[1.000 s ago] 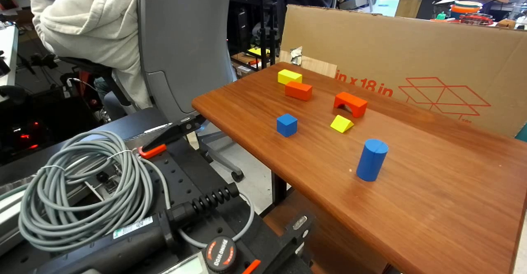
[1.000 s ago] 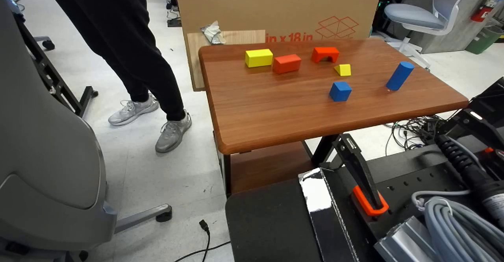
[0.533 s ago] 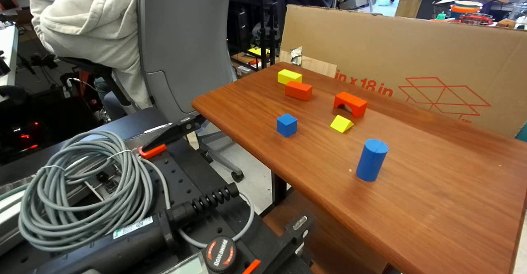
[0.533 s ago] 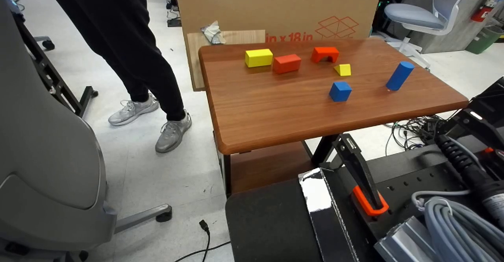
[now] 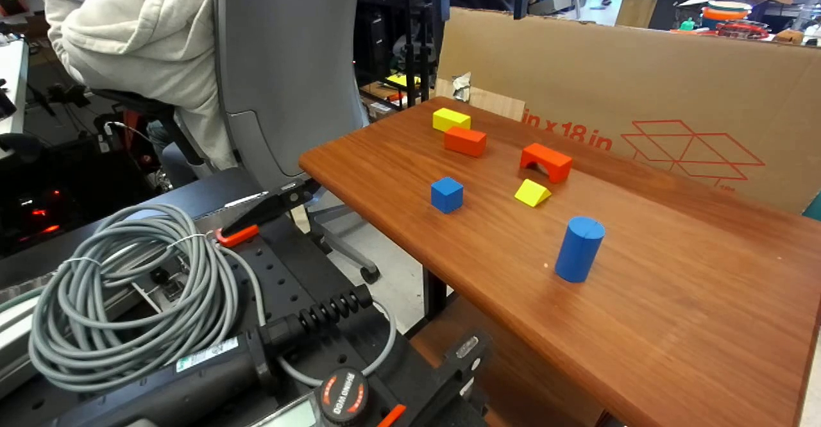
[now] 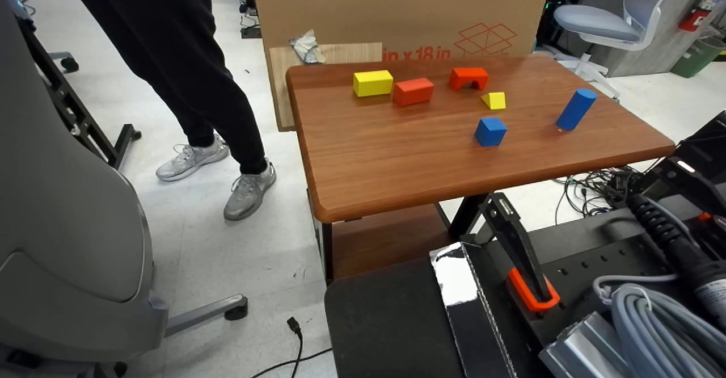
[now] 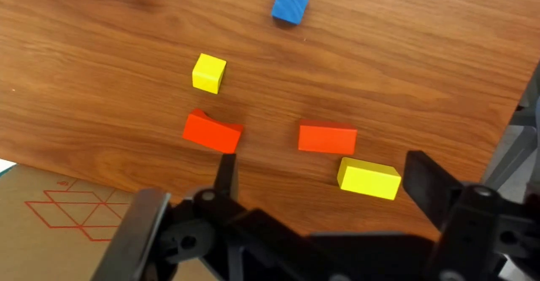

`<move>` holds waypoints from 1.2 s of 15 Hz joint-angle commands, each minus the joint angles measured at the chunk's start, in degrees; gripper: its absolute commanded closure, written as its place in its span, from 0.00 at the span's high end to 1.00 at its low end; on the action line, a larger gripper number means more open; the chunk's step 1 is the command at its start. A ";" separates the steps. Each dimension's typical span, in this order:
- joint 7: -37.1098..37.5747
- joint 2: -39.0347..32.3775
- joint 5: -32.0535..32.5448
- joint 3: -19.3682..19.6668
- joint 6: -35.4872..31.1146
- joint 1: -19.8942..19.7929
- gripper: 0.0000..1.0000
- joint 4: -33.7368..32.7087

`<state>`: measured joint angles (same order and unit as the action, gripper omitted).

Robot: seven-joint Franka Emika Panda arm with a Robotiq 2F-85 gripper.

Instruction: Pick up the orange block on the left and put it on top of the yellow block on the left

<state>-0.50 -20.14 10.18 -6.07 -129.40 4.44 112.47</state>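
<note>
The orange block (image 5: 465, 142) is a low rectangular block lying on the wooden table, and it also shows in an exterior view (image 6: 413, 93) and in the wrist view (image 7: 327, 140). The bright yellow rectangular block (image 5: 451, 120) lies right beside it, nearer the table's far corner; it also shows in an exterior view (image 6: 372, 84) and in the wrist view (image 7: 369, 180). My gripper (image 7: 322, 158) is open and empty, high above the table. Its fingertips show at the top of an exterior view (image 5: 482, 4). Both blocks appear between the spread fingers in the wrist view.
An orange arch block (image 5: 548, 158), a yellow wedge (image 5: 532, 193), a blue cube (image 5: 447, 195) and a blue cylinder (image 5: 579, 251) stand on the same table (image 5: 673, 299). A tall cardboard sheet (image 5: 577, 68) stands along the table's far edge.
The gripper's fingers have come into view at the top of an exterior view, and a small dark tip shows at the top edge of another. The blocks have not moved.
</note>
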 commanded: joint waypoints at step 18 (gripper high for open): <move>-4.15 -18.38 -7.35 -0.19 -5.45 0.39 1.00 -10.08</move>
<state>-5.42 -36.62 5.11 -5.91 -135.10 4.77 104.77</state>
